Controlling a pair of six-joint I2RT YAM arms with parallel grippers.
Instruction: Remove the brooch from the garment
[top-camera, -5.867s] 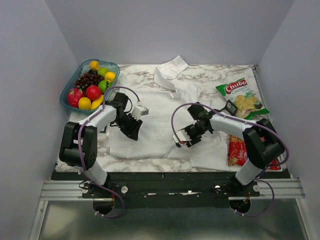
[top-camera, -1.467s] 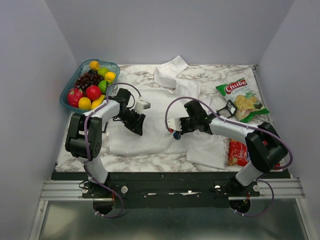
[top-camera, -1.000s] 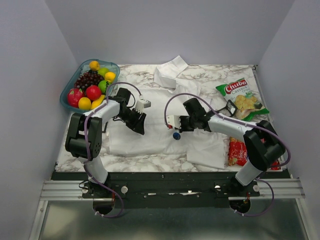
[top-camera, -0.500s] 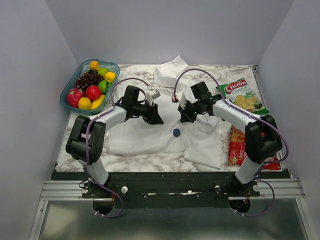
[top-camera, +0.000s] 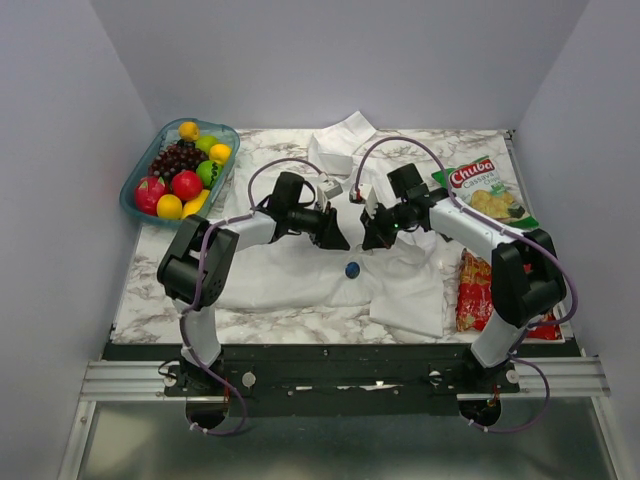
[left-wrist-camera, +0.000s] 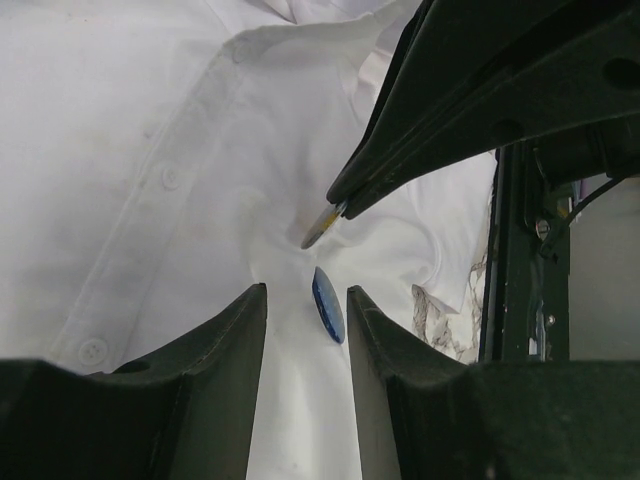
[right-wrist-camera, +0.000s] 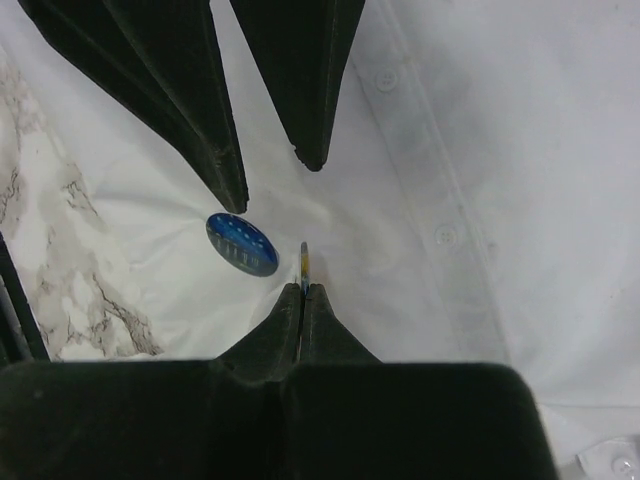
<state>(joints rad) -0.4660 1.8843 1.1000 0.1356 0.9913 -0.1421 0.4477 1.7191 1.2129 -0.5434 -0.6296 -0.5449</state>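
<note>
The garment (top-camera: 285, 282) is a white shirt spread on the marble table, and it fills both wrist views (left-wrist-camera: 130, 110) (right-wrist-camera: 520, 150). The brooch (top-camera: 352, 269), a small round dark-blue pin, sits on its front. My left gripper (top-camera: 338, 240) is open just behind the pin. In the left wrist view the brooch (left-wrist-camera: 328, 303) shows edge-on right at the gap of that gripper (left-wrist-camera: 307, 290), touching neither finger. My right gripper (top-camera: 370, 240) (right-wrist-camera: 303, 288) is shut on a thin flat piece (right-wrist-camera: 304, 262) seen edge-on (left-wrist-camera: 320, 223), with the brooch (right-wrist-camera: 241, 243) lying just left of its tip.
A bowl of fruit (top-camera: 136, 203) stands at the back left. A green chips bag (top-camera: 482, 192), a small black square frame (top-camera: 461, 215) and a red packet (top-camera: 472, 300) lie along the right side. Both grippers' tips nearly meet over the shirt.
My left gripper has swung right across the shirt to the middle. My right gripper has drawn back and right off the brooch and is now shut. The brooch has stayed in place.
</note>
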